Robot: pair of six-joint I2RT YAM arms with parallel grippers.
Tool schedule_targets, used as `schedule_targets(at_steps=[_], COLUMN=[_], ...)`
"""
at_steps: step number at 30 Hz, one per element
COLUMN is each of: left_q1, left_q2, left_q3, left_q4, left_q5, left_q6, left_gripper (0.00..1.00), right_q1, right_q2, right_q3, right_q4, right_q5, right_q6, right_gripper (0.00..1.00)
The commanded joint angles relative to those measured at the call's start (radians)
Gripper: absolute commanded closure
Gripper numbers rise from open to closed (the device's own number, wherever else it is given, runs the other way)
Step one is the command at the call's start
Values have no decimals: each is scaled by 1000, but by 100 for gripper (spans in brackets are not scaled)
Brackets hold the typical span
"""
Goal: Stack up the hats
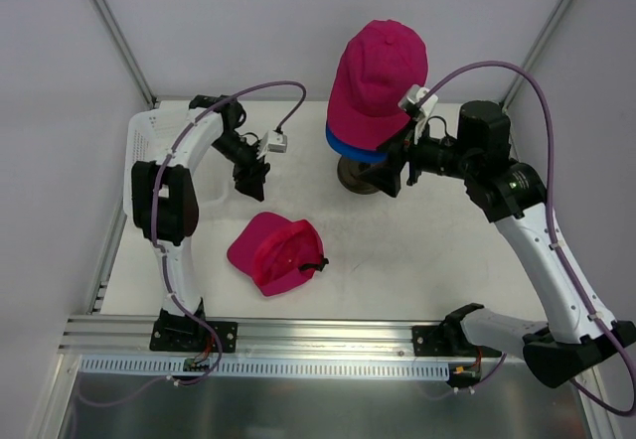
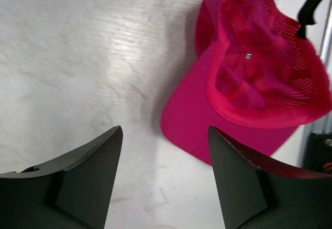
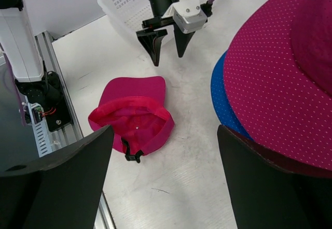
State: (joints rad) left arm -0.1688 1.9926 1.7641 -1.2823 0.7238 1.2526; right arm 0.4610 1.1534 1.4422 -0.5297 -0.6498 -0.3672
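Nearest the lens, the two dark fingers of the right tool (image 3: 163, 136) stand wide apart with nothing between them; the right finger lies just under the brim of the stacked hats, and contact there cannot be confirmed. The white tabletop (image 1: 397, 270) carries all the objects. A white perforated basket (image 3: 124, 1) occupies its far left corner. At the far right, the upper pink hat (image 1: 378, 72) sits crown up on the blue hat (image 1: 343, 144), of which only a narrow arc shows beneath the pink brim. This pair rests high on a support whose dark stand (image 1: 358, 176) alone is visible. The loose pink hat (image 1: 273, 252) lies apart from the stack, near the middle front of the tabletop, inverted with its hollow facing up and its brim pointing toward the left tool (image 1: 250, 186). That tool hangs above bare tabletop just beyond the brim, fingers spread and empty. A black strap (image 1: 316, 263) projects from the inverted hat's rear edge.
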Motion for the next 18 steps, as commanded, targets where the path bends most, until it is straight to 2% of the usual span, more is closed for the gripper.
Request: schedule_targets(at_steps=[1,10,14,18], left_q1=[3,-14,-38,-58], left_q2=[67,179,163,176], left_q3=[72,64,-24,-83], left_q4=[-54,-54,-48,-29], left_q5=[95,100,74,69], left_q6=[175,194,229,203], left_gripper=[33,34,34,32], right_q1=[-25,-47,-50,-50], right_q2=[-44,-75,-81,-77], right_q3=[-9,-40,-42,-40], right_q4=[20,19,19,20], right_q5=[-42,-50,-45,-45], right_q6=[7,7,1,11], right_gripper=[14,14,14,14])
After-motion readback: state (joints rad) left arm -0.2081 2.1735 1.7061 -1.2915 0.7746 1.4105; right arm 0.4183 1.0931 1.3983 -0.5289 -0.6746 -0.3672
